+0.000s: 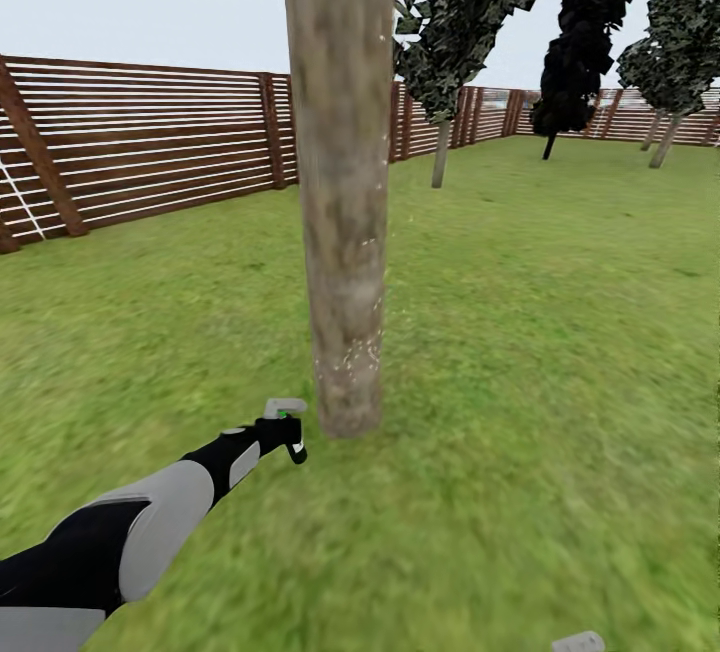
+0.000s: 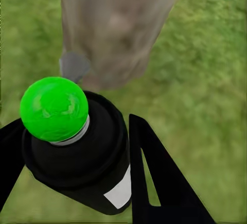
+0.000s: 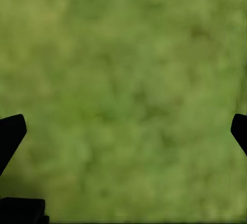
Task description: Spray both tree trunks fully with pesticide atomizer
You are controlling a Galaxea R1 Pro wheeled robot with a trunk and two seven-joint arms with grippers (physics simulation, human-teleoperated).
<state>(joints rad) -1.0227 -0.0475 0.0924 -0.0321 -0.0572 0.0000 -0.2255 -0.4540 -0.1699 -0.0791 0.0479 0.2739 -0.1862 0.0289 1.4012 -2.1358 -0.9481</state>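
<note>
- Pesticide atomizer (image 2: pixel 77 157) sits gripped in our left gripper (image 1: pixel 285 432), lower centre, beside the tree trunk (image 1: pixel 340 182) (white specks dot it).
- Our right gripper (image 3: pixel 123 131) spreads wide over grass (image 3: pixel 123 69).

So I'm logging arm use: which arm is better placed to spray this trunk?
Left. Its gripper holds the atomizer right beside the trunk. The right gripper hangs open and empty over grass.
</note>
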